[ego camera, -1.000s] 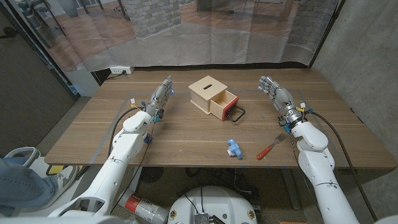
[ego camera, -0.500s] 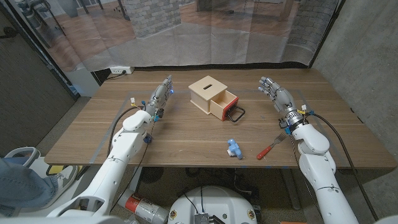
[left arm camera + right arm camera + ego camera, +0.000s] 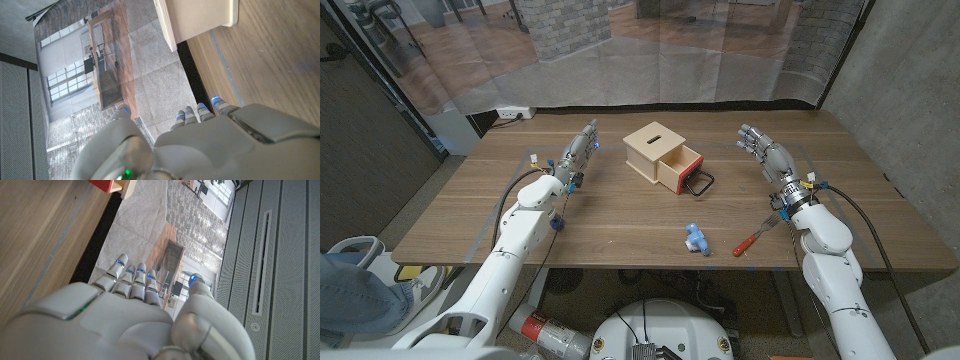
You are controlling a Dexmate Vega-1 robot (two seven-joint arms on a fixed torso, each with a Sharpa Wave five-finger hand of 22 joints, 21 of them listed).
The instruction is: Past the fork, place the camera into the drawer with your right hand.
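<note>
Camera toy lay near the front edge, both hands empty

Camera, a small blue toy (image 3: 696, 238), lay on the brown wooden surface (image 3: 620, 215) near its front edge, too small to show any detail. Just beside it, toward the robot's right, lay the fork with a red handle (image 3: 753, 240); its metal tines were hard to make out against the cables of the right arm. Behind both stood the pale wooden box (image 3: 656, 152), its red-fronted drawer (image 3: 682, 168) pulled open with a black wire handle (image 3: 700, 184) at the front. The drawer's inside could be seen from the head view. In the left wrist view only a corner of the box showed, cut off by the frame; in the right wrist view only a red corner of the drawer showed.

The right hand (image 3: 765, 155) was raised over the surface's right side, fingers apart and holding nothing, well apart from the camera toy. The left hand (image 3: 578, 152) was at the surface's left, to the left of the box, fingers straight and together, also empty.

Compared with a second earlier, the right forearm had shifted slightly toward the right edge; the toy, fork and box lay unchanged.
</note>
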